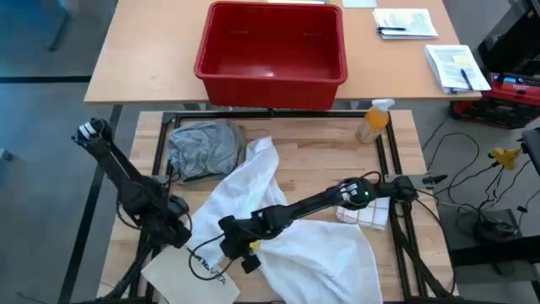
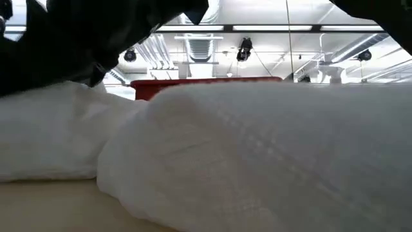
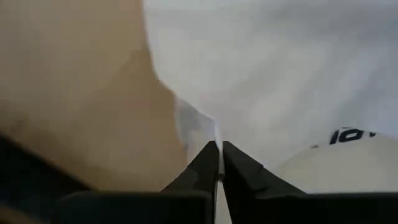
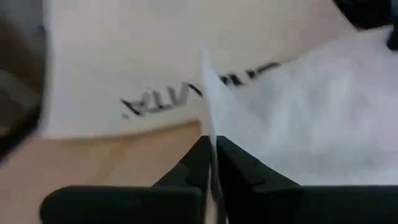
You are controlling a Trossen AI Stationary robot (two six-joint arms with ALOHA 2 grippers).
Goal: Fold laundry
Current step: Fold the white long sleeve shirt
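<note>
A large white shirt [image 1: 287, 228] lies rumpled across the middle of the table and fills the low view [image 2: 257, 154]. A grey T-shirt [image 1: 202, 148] lies bunched at the far left of the table. My left gripper [image 1: 182, 230] stands at the shirt's near left edge, shut on it. My right gripper [image 1: 234, 247] reaches across the shirt from the right and is shut on its near edge. A white printed bag [image 1: 190, 272] lies flat by the near edge, beside both grippers. My left gripper pinches a thin edge of the white shirt [image 3: 216, 138] between its two shut fingers. The cloth beyond the fingers lies on the table. My right gripper pinches a raised edge of the white shirt [image 4: 208, 106] between its two fingers, just above the table and the printed bag [image 4: 155, 93]. The edge stands up out of the fingers and the rest of the shirt lies on the table.
A red bin [image 1: 272, 52] stands on the far table with papers [image 1: 407, 23] beside it. A spray bottle [image 1: 375, 120] stands at the far right of the work table, and a small folded checked cloth [image 1: 364, 213] lies under my right arm.
</note>
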